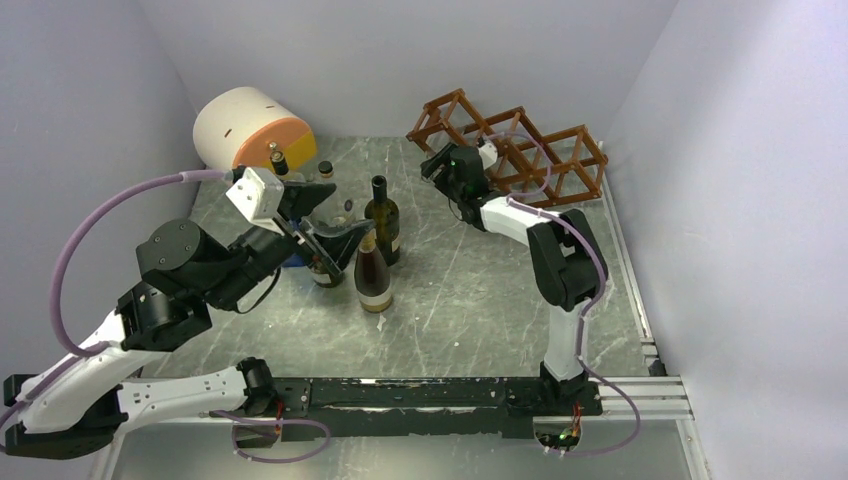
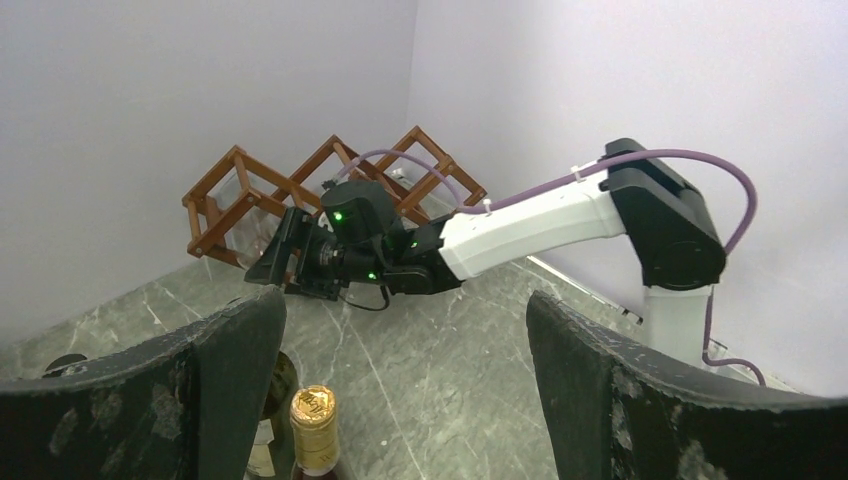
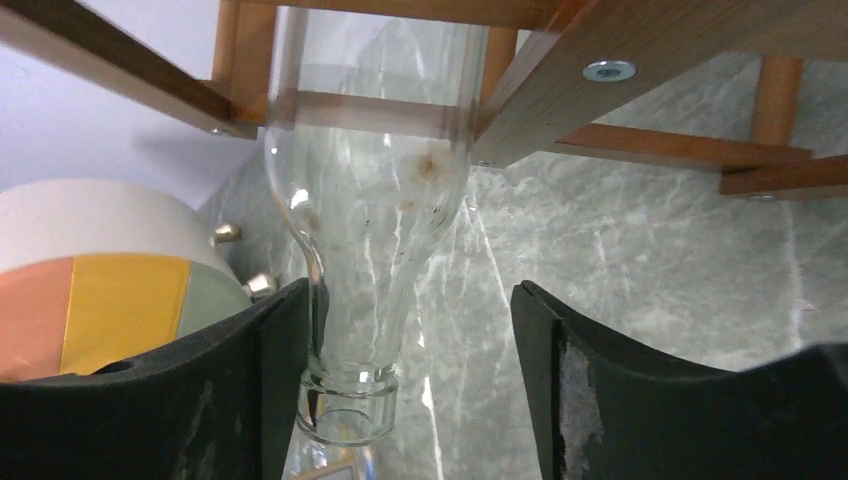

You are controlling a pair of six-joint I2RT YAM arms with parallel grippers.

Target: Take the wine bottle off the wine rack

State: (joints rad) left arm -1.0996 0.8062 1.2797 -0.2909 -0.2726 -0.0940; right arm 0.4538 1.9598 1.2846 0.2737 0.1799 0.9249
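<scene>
Right hand (image 3: 410, 295) spread, holding nothing — black fingers (image 3: 250, 380) flanking tapered neck, clear-glass wine bottle (image 3: 370, 180), reddish wooden lattice wine rack (image 3: 600, 40).

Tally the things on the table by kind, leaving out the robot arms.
wine rack: 1
white-and-orange cylinder: 1
clear bottle lying in the rack: 1
standing bottles: at least 4; others may be hidden
Total: at least 7

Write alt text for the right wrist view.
A clear glass bottle lies in the wooden wine rack, its neck pointing toward the camera between the open jaws of the right gripper. A white-and-orange cylinder shows at left, grey marbled tabletop behind.
</scene>
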